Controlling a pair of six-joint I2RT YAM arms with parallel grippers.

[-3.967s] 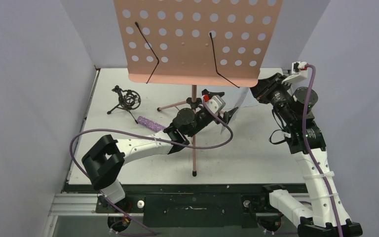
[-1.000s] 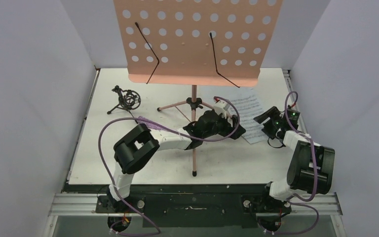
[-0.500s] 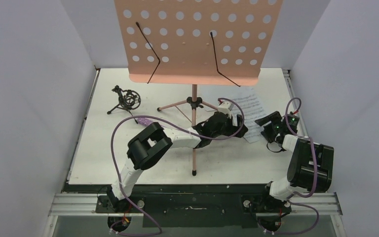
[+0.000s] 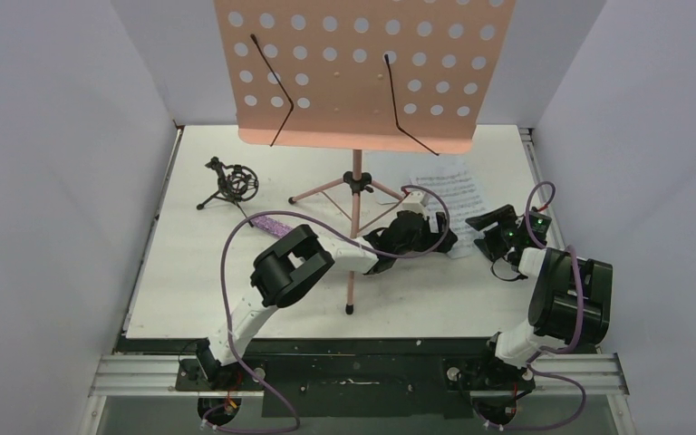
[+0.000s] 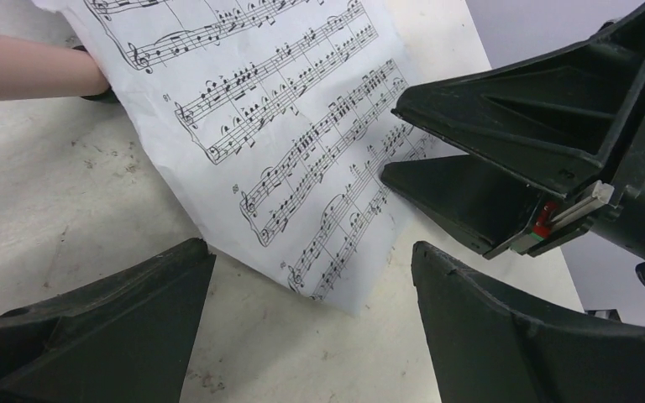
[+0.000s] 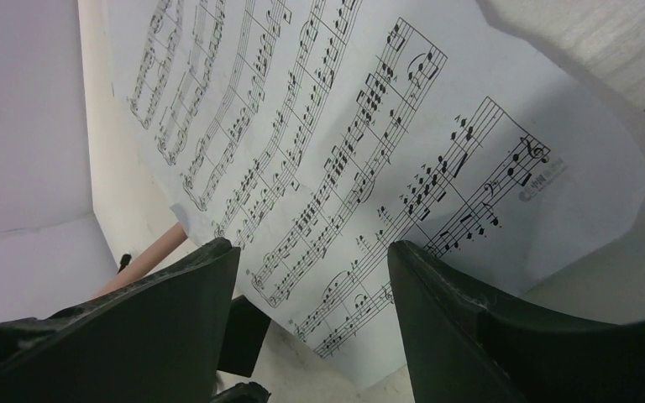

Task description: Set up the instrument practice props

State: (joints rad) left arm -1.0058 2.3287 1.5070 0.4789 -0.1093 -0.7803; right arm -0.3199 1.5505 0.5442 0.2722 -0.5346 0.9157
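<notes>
We start with the tall pink tripod music stand with its perforated desk (image 4: 353, 72). It stands upright at the middle of the white table (image 4: 190, 290), and its desk is bare, with the two black wire page-holders resting on nothing. We judge that part done.

The white sheet-music paper (image 4: 458, 192) lies flat on the table, to the right of the stand's legs. One pink leg ends just at its edge in the left wrist view. We can be sure of only one sheet (image 5: 277, 143); a second may lie under it. Lifting it onto the desk is, in our judgement, the step in hand.

Both arms reach for that paper. The left gripper (image 4: 439, 237) hovers over the sheet's near corner with its jaws spread wide and holding nothing. The right gripper (image 4: 491, 223) faces it from the other side, jaws apart, right at the paper's edge. Whether that edge lies between them we cannot tell.

The purple glitter microphone (image 4: 270, 224) lies on its side left of the stand, partly hidden by the left arm.

The small black tripod mic holder (image 4: 231, 184) stands at the far left, near the microphone, with nothing in it. We think seating the microphone there remains.
</notes>
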